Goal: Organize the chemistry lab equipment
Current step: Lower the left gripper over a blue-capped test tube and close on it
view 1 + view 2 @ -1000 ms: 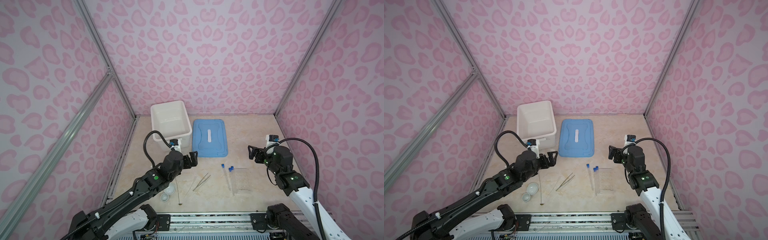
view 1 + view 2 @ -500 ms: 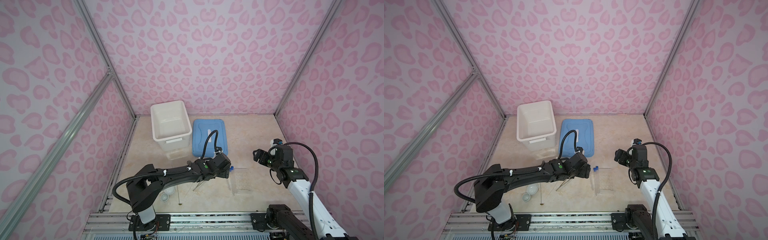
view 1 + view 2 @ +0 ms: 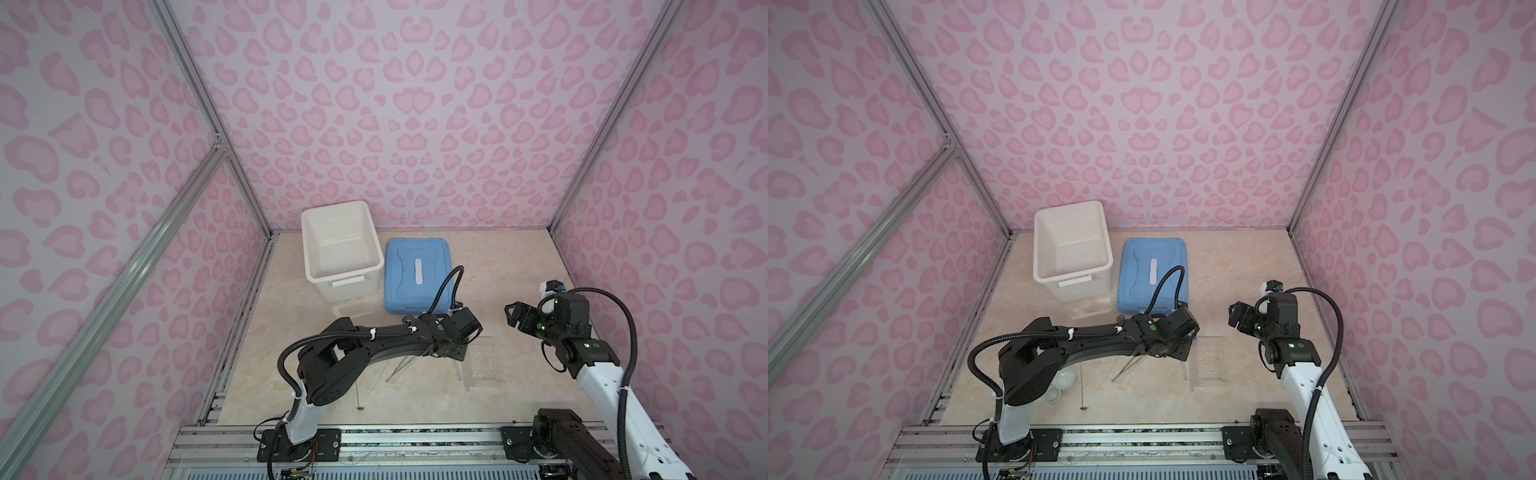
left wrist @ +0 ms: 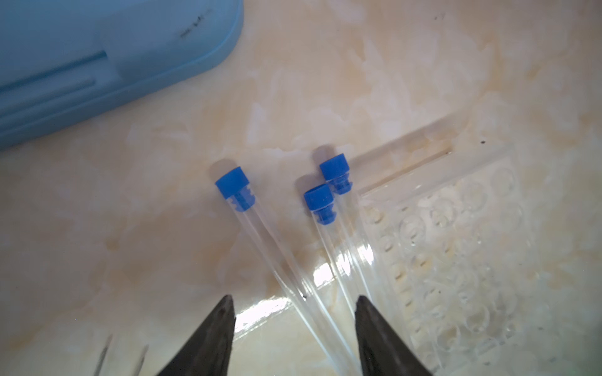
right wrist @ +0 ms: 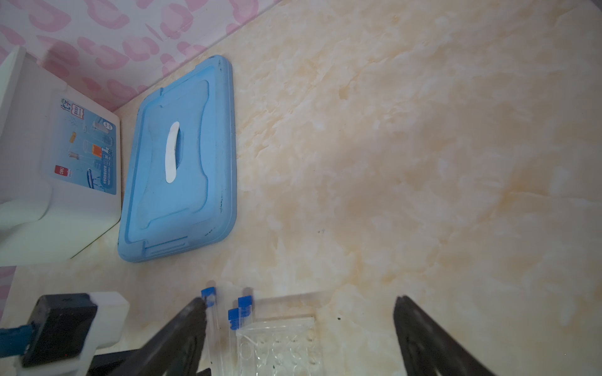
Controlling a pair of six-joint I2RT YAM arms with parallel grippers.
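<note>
In a top view the left claw (image 3: 455, 353) hangs low beside the clear rack (image 3: 486, 361). In the left wrist view its jaws stand apart, gripping nothing, over the 3 blue-capped tubes (image 4: 260, 236) lying flat just beside the rack; I'd centre on 1 tube before squeezing. In the right wrist view the right claw (image 5: 299, 299) gapes wide and empty.

Three clear blue-capped tubes (image 4: 260, 241) lie flat beside the clear rack (image 4: 456, 247), two seemingly touching it
</note>
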